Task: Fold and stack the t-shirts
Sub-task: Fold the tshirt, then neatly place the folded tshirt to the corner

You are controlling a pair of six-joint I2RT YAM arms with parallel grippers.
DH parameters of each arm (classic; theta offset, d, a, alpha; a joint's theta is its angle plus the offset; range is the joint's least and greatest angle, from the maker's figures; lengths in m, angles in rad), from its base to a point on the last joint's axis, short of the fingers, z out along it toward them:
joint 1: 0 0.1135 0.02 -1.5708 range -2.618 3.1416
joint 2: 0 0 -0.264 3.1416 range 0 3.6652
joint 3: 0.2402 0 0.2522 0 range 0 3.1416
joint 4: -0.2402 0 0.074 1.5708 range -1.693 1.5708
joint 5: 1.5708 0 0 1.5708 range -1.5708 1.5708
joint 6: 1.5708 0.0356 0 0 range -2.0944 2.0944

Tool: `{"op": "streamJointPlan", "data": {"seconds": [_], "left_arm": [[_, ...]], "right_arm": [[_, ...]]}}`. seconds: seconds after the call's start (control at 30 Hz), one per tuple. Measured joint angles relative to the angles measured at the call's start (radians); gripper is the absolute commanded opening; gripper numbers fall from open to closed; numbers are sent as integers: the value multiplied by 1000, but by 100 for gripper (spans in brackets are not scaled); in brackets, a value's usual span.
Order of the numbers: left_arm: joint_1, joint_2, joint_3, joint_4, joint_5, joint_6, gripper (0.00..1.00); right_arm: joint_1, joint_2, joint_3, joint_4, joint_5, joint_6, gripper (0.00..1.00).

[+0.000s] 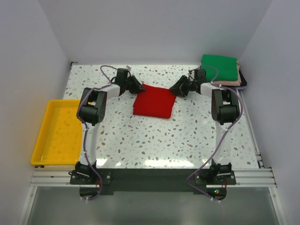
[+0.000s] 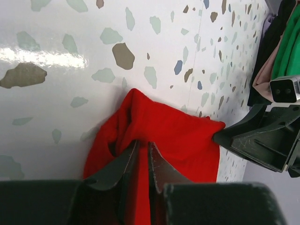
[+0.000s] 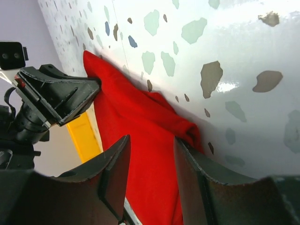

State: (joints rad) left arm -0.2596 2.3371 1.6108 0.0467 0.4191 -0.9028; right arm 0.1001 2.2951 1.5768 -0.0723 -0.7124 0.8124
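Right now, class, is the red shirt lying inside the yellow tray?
No, the red shirt lies on the table, apart from the tray.

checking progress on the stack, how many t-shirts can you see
5: red t-shirt in the middle; green t-shirt, pale pink t-shirt, dark t-shirt and lavender t-shirt stacked at the far right. More may be hidden in that stack.

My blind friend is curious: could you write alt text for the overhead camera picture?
A left end effector and a right end effector reach the far corners of a folded red shirt on a speckled table. A shirt stack, green on top, sits far right; a yellow tray lies left.
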Motion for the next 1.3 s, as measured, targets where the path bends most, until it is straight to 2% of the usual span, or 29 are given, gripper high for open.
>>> {"op": "streamJointPlan", "data": {"seconds": [0.17,0.27,0.5,0.67,0.77,1.03,1.3], "left_arm": [[0,-2,11,-2,22,6,32],[0,-7,28,-11,36,9,36],[-19,-126,18,-58,48,53,33],[-103,-325,-160,-38,32,59,26],[-177,-380,-258,-14,19,58,24],[-300,-342,-412,-8,-15,58,22],[-324,-315,-420,0,-35,58,22]], "right_arm": [[-7,-77,-55,-21,14,-16,55],[-9,-168,-82,-76,51,-60,59],[-11,-360,-174,-155,152,-171,63],[0,-375,-290,-164,190,-203,66],[22,-370,-341,-176,206,-207,67],[123,-364,-365,-158,288,-201,69],[186,-359,-392,-77,365,-139,69]]}}
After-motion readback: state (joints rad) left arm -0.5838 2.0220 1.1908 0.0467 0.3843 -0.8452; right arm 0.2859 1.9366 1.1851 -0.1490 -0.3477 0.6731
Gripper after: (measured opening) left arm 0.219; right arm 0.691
